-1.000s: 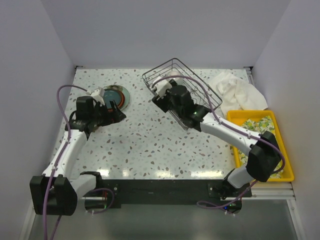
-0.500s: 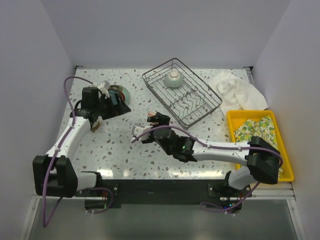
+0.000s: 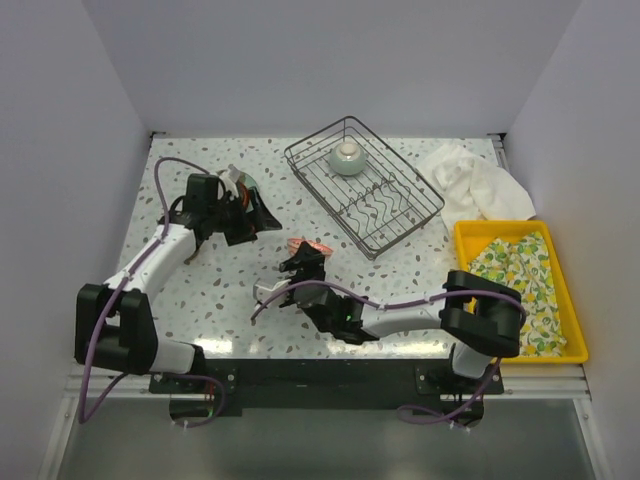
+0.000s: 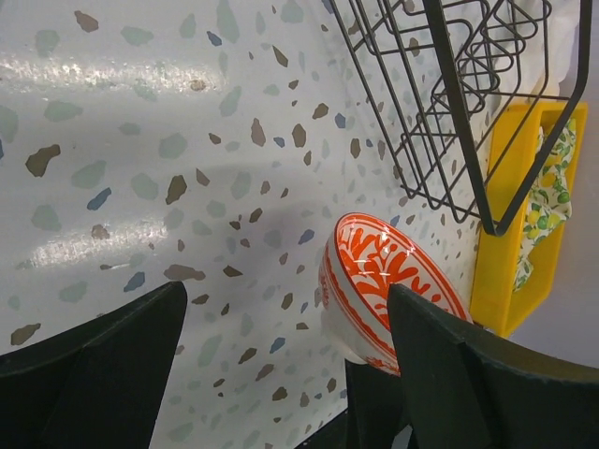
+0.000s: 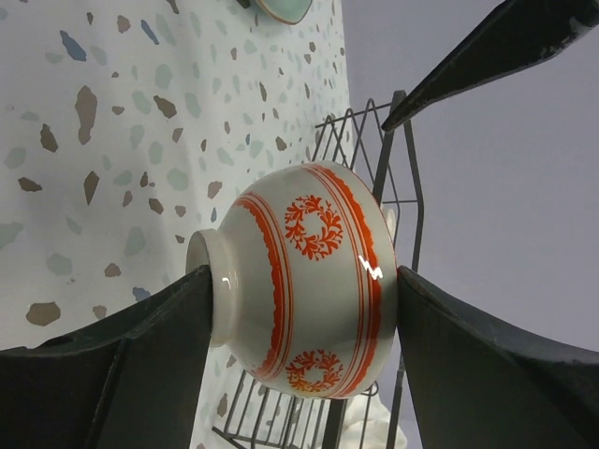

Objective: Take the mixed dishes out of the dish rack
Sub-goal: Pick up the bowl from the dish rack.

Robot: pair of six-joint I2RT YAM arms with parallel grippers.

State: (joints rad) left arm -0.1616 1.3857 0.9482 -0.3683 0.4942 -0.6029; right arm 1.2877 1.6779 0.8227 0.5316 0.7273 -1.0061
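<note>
My right gripper (image 3: pixel 306 256) is shut on a white bowl with red patterns (image 5: pixel 301 281), one finger on its foot and one on its rim, tipped on its side over the middle of the table. The same bowl (image 4: pixel 386 283) shows between my left gripper's fingers, farther off. My left gripper (image 3: pixel 265 217) is open and empty, pointing right towards the bowl. The dark wire dish rack (image 3: pixel 400 215) stands at the back right with a pale green bowl (image 3: pixel 347 158) upside down in it. A teal plate (image 5: pixel 284 7) lies at the back left, mostly hidden by my left arm.
A crumpled white cloth (image 3: pixel 475 180) lies right of the rack. A yellow tray (image 3: pixel 562 290) with a lemon-print cloth sits along the right edge. The rack's corner (image 4: pixel 496 220) is close to the right of the held bowl.
My right arm has pulled out of the rack with the red-patterned bowl and folded back over the table's middle. My left gripper has swung right, away from the plates, towards that bowl.
</note>
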